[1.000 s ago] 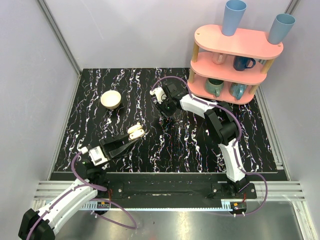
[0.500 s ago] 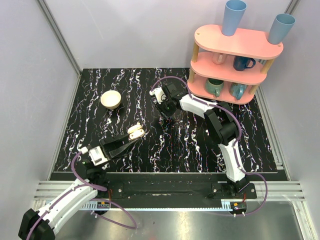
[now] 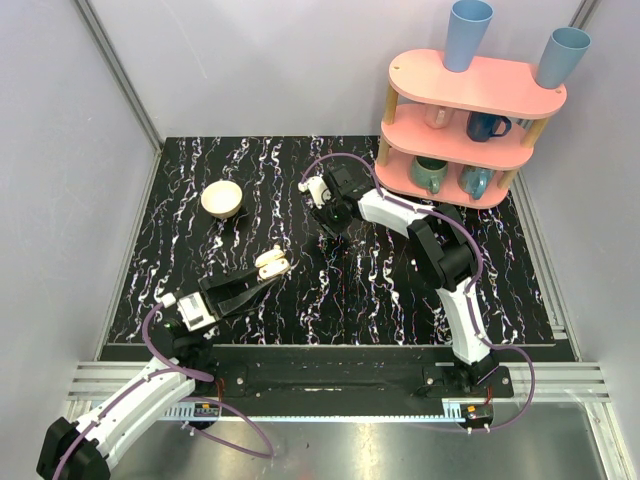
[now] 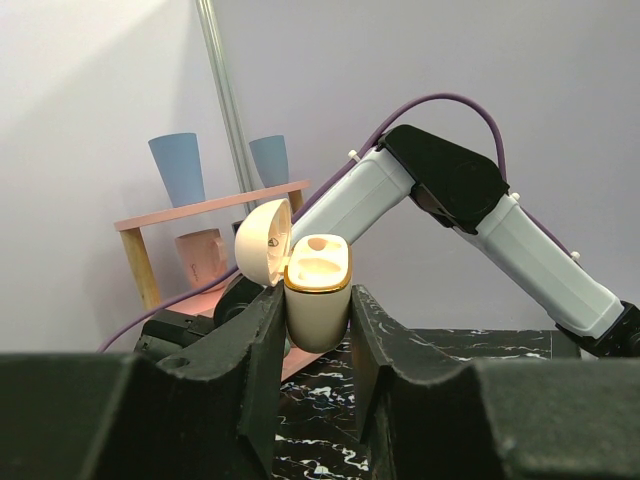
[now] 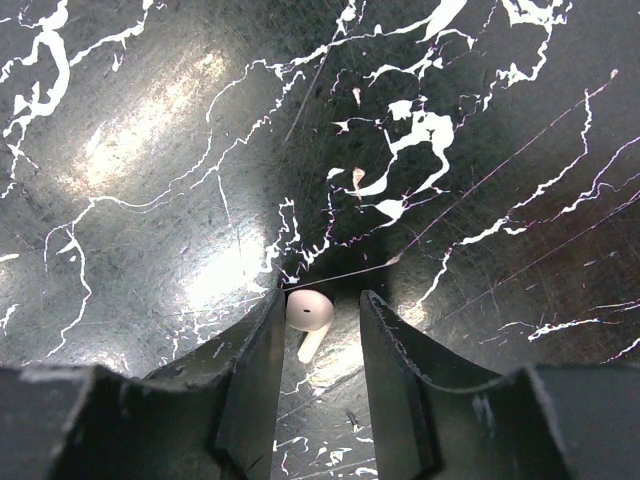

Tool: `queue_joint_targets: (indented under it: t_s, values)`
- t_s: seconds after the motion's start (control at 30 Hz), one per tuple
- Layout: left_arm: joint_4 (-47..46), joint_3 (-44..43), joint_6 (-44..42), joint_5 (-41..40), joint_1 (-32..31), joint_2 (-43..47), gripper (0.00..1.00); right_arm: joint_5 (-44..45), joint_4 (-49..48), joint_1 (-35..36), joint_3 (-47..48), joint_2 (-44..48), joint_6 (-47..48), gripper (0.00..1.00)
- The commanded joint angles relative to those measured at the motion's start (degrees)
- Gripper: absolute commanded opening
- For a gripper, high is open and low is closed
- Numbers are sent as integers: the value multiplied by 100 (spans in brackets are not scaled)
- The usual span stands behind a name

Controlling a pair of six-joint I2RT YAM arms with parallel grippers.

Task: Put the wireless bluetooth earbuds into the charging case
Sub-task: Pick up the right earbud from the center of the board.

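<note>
The left pincer (image 4: 317,300) is clamping the charging case (image 4: 316,312) by its smooth rounded sides and holding it upright above the counter (image 5: 140,150). The case's domed lid (image 4: 262,243) is hinging open to one side, and its tan-rimmed top face is showing a shallow socket. The right pincer (image 5: 322,300) is pointing down at the glossy black, white-veined counter some way from the case. Its jaws are standing apart around 1 earbud (image 5: 307,312), a tiny white bean-shaped head with a short stem. The earbud is sitting to one side of the gap with clear space on the other, so nothing is pinching it, and it looks to be lying on the counter. The main risk is that the jaws, closing off-centre on such a small, hard, slick piece, are going to flick it sideways or roll it out across the polished surface. Catching the stem instead of the head could leave it twisted for the socket. The fingertips are also working close enough to the counter to scrape it. At insertion, the open lid could be blocking the approach, and a push on the case, gripped on only 2 curved faces, could tilt it.
</note>
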State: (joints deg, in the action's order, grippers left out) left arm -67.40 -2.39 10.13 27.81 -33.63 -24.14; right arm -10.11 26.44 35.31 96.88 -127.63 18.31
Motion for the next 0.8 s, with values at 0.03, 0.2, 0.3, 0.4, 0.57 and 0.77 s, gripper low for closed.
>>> queue_joint_targets:
  t_s: [0.03, 0.2, 0.3, 0.4, 0.57, 0.77]
  values:
    - [-222, 222, -37, -57, -21, -12, 0, 88, 204, 64, 164, -86, 86, 43]
    - [-186, 204, -55, -65, -12, -12, 0, 27, 125, 64, 147, -95, 42, 43]
    - [-195, 195, -55, -57, -12, -29, 0, 18, 116, 64, 156, -113, 24, 42]
    - [-169, 195, -73, -92, -21, -3, 0, 35, 99, 73, 147, -113, 24, 41]
    - [-160, 204, -73, -83, -12, -20, 0, 0, 90, 72, 138, -121, 24, 41]
    - [-212, 195, -46, -57, -21, -82, 0, -35, 11, 72, 112, -121, -37, 36]
